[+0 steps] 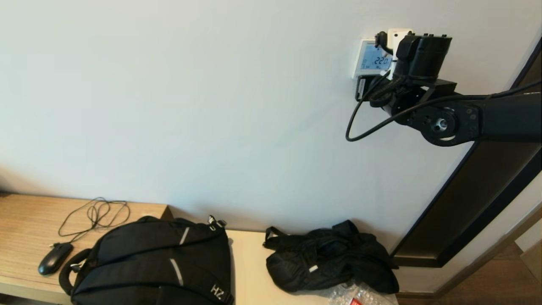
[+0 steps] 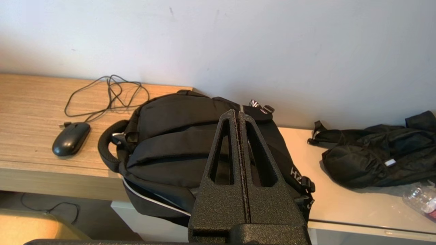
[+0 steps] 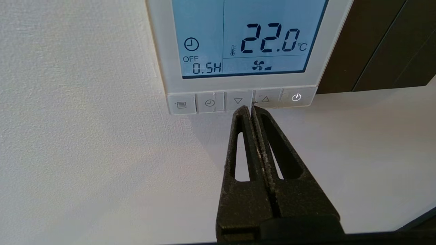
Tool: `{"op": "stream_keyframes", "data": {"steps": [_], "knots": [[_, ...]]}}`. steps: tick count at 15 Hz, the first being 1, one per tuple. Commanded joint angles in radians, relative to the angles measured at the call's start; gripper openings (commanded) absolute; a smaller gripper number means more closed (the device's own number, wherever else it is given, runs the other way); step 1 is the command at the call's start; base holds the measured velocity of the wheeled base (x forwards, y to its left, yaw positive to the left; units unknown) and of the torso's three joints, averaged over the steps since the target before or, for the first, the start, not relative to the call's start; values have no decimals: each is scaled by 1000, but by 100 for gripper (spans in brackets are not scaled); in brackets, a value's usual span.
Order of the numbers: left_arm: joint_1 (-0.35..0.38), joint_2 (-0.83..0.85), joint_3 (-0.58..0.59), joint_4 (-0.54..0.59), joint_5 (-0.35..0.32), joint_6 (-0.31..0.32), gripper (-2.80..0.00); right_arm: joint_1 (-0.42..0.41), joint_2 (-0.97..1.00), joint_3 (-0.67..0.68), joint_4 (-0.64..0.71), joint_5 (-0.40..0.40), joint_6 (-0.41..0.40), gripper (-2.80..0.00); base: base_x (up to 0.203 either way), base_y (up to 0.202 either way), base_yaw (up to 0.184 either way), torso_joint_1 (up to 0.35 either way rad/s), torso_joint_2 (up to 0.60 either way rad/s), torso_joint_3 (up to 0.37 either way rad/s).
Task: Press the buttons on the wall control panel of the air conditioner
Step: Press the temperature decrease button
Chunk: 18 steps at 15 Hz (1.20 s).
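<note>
Running leftmost to rightmost, with the black backpack (image 1: 152, 262) as the landmark:

Computer mouse (image 1: 54, 258), black, wired: on the wooden surface (image 1: 25, 224) left of the backpack, its cable (image 1: 95, 214) coiled behind it, towards the white wall (image 1: 190, 106).

Left gripper (image 2: 238, 117): hangs over the backpack in the left wrist view, jaws pressed together, holding nothing. It does not show in the head view.

Black backpack: lies flat on the surface where the wood meets a paler section, against the wall.

Black jacket (image 1: 330, 260): crumpled heap on the pale section right of the backpack. Clear plastic wrapping (image 1: 360, 294) touches its near edge.

Air conditioner's wall control panel (image 1: 372, 57): white, mounted on the wall far above and right of the backpack. Blue screen lit, reading 22.0 °C, OFF 0.5H and a fan symbol.

Buttons (image 3: 238, 101): five in a row along the panel's lower edge, marked menu, clock, down arrow, up arrow and power.

Right gripper (image 3: 251, 109): raised to the panel, far above and right of the backpack. Jaws together, empty, tips at the lower edge of the button row, at the seam between the down-arrow button and the up-arrow button (image 3: 265, 99). Contact cannot be told.

Dark panel (image 3: 374, 44): adjoins the control panel's right side.
</note>
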Motion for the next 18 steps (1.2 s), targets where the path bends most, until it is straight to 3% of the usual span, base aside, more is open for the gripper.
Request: {"op": "stream_keyframes", "data": {"steps": [1, 11, 18], "knots": [[0, 0, -1, 0, 1, -1, -280, -3, 27, -19, -1, -3, -1, -280, 0, 0, 0, 0, 0, 0], [0, 0, 1, 0, 1, 0, -280, -2, 18, -27, -1, -3, 0, -280, 0, 0, 0, 0, 0, 0], [0, 0, 1, 0, 1, -1, -280, 1, -141, 136, -24, -1, 9, -280, 0, 0, 0, 0, 0, 0]]}}
